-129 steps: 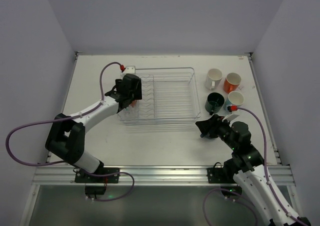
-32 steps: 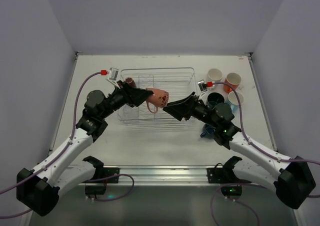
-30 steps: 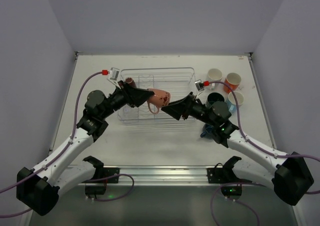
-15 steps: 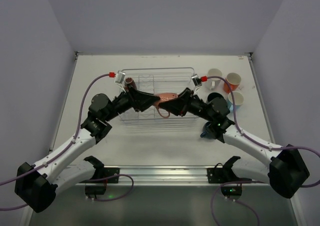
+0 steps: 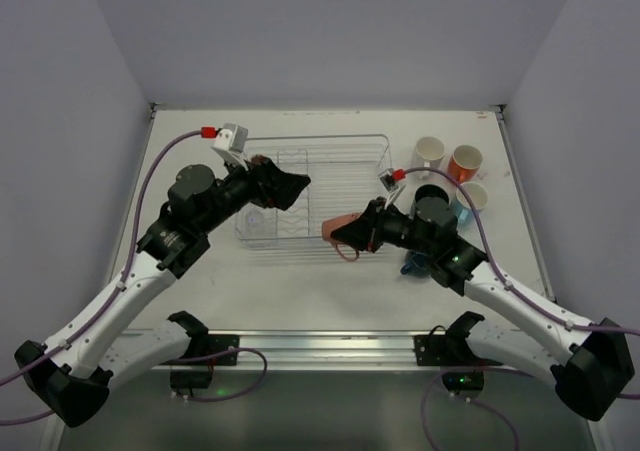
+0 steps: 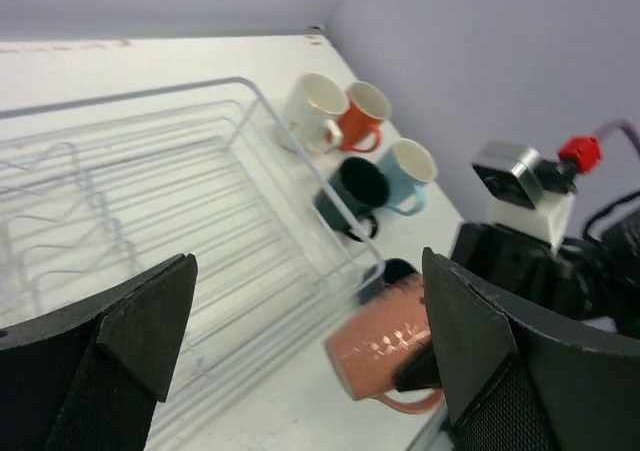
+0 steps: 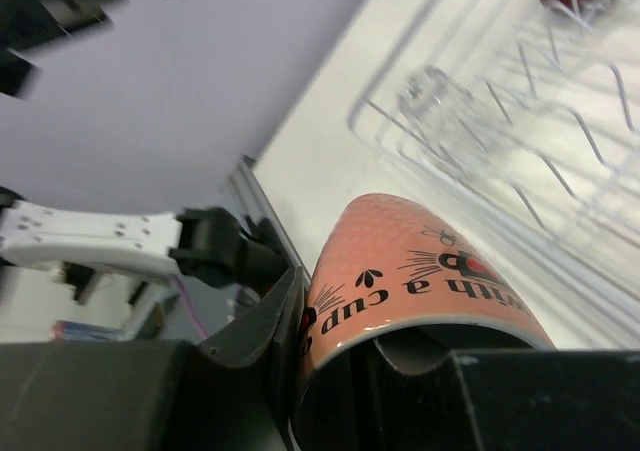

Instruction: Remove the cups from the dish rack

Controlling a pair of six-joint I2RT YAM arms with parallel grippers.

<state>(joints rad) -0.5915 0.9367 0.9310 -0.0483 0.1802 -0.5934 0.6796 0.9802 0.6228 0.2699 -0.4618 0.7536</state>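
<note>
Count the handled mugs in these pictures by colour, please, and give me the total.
white mug: 1
orange mug: 1
light blue mug: 1
dark teal mug: 1
navy mug, partly hidden under the right arm: 1
pink mug: 1
Total: 6

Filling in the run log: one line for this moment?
right hand: shut on pink mug | left hand: open, empty, above dish rack
</note>
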